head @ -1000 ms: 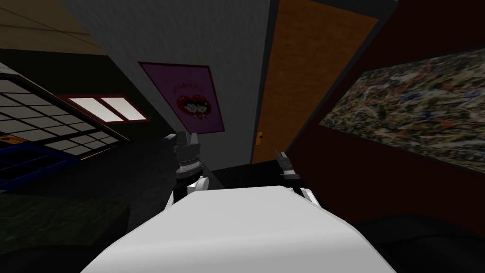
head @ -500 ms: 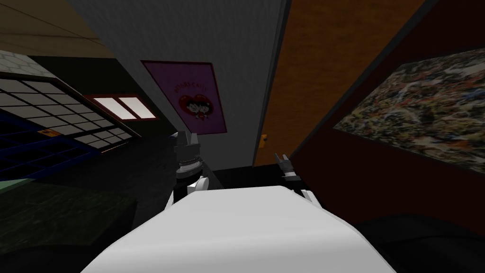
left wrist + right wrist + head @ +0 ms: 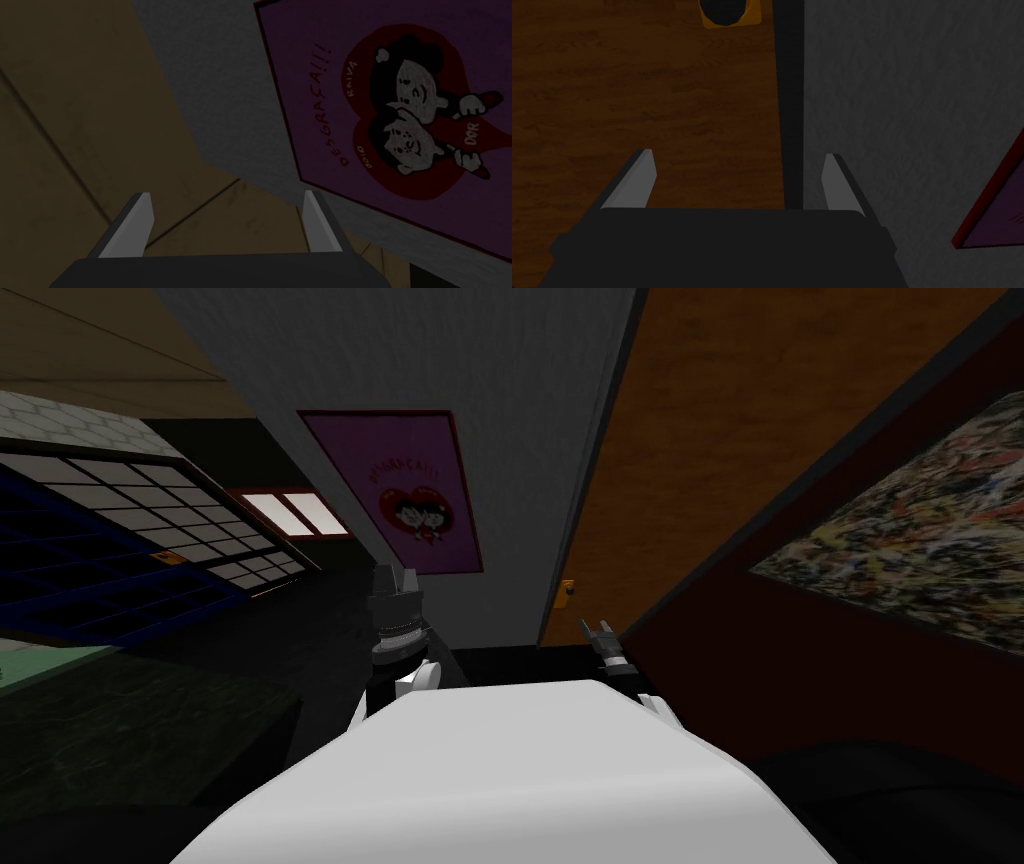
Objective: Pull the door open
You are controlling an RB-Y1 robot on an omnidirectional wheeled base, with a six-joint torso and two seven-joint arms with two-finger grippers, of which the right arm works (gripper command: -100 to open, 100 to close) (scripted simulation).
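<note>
A brown wooden door [image 3: 740, 428] stands shut in a dark frame, straight ahead and slightly to my right. Its dark knob on an orange plate [image 3: 567, 587] sits low on the door's left edge. In the right wrist view the same knob [image 3: 728, 11] lies ahead of my right gripper [image 3: 737, 180], well beyond the fingertips and apart from them. That gripper [image 3: 600, 629] is open and holds nothing. The door's wood [image 3: 637, 100] and its dark frame edge [image 3: 791, 100] lie between the fingers' lines. My left gripper [image 3: 393, 580] is raised at the left, open and empty [image 3: 227, 222].
A grey wall [image 3: 480, 408] left of the door carries a purple poster [image 3: 412, 493]. A dark red wall [image 3: 820, 678] with a speckled painting [image 3: 920, 548] runs close along my right. A blue shelf unit [image 3: 110, 548] stands far left.
I have moved forward toward the door: door, knob and poster have grown larger and shifted right in the head view. Only my left arm keeps its pose.
</note>
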